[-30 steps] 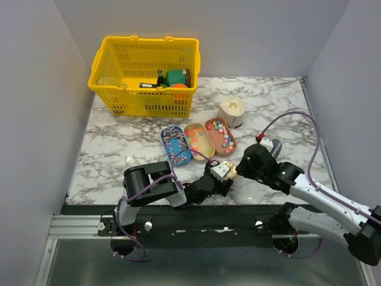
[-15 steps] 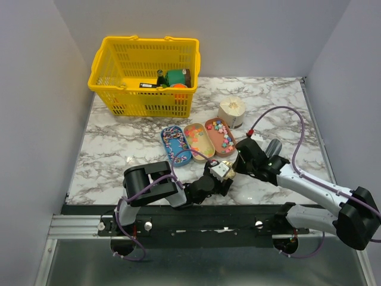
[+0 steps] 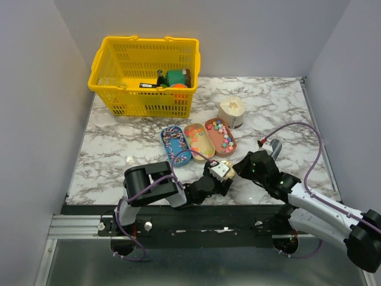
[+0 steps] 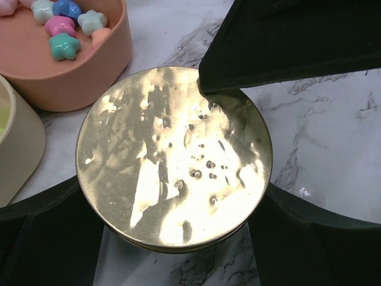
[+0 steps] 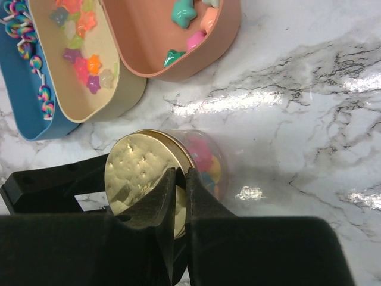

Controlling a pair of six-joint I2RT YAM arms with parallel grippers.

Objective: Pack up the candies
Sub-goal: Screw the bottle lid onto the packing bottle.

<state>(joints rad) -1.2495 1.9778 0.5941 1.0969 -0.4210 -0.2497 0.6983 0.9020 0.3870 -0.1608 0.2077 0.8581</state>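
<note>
Some candies [image 5: 205, 156] are already in the clear jar [image 5: 211, 173], which my left gripper [image 4: 175, 235] clamps with jaws spread wide, one on each side of the gold lid [image 4: 172, 158]. My right gripper [image 5: 180, 179] is pinched nearly shut, its tips on the lid's edge, which is pinched between them. I judge this to be the lid step. Next I need a fresh hold on the rim. More candies lie just ahead of both grippers in the pink tray [image 5: 199, 59], cream tray [image 5: 128, 95] and blue tray [image 5: 30, 126]. The pink one sits close beside the jar, crowding any turn.
</note>
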